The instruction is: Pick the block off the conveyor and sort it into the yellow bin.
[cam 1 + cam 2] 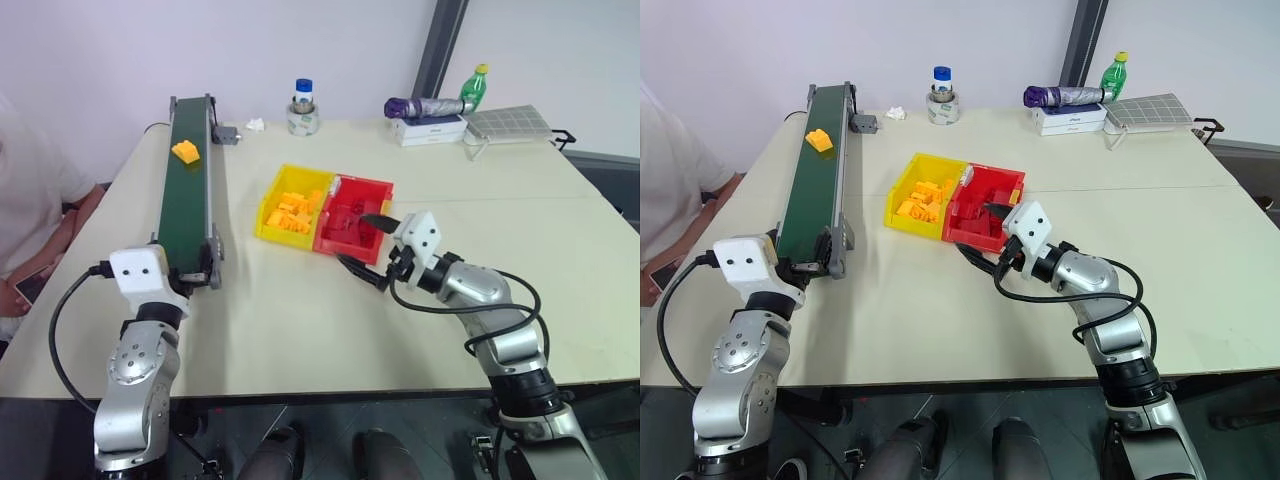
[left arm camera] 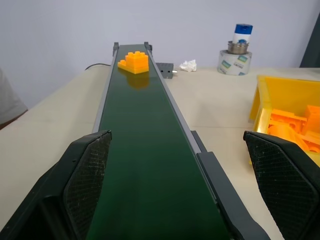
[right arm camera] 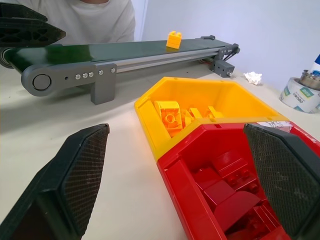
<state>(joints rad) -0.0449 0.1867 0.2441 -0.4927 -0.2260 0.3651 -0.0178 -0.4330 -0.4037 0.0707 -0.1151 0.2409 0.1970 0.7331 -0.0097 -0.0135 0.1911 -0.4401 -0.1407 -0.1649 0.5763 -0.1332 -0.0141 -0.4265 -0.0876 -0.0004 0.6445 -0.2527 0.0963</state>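
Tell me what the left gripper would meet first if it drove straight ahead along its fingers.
Probably the block far up the conveyor; the belt between looks free, though depth is uncertain.

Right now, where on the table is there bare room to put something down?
The widest bare patch lies between the yellow bin and the table's near edge; another lies right of the red bin. The far edge is crowded with the tape roll, the umbrella and the bottle.
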